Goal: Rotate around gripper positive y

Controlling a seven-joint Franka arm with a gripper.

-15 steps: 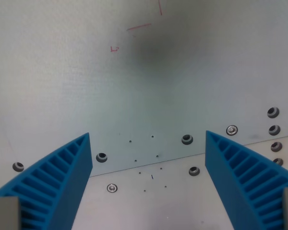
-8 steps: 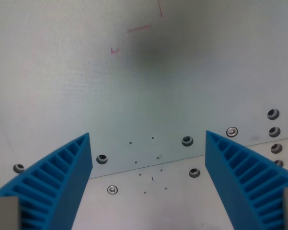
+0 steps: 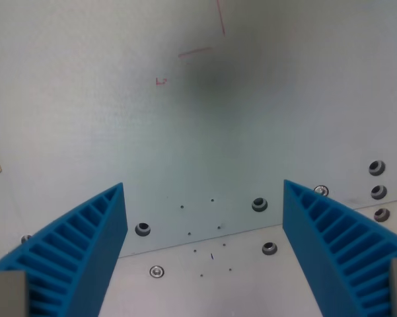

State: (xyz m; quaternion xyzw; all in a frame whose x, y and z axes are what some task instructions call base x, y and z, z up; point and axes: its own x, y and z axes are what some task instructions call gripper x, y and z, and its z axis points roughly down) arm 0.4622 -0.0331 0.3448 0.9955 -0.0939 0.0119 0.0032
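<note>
Two blue jaws wide apart, gripping nothing, bare metal plate (image 3: 205, 145) with screw holes (image 3: 259, 204) between them

Blue ribbed hand (image 3: 205, 247), spread, empty
</note>
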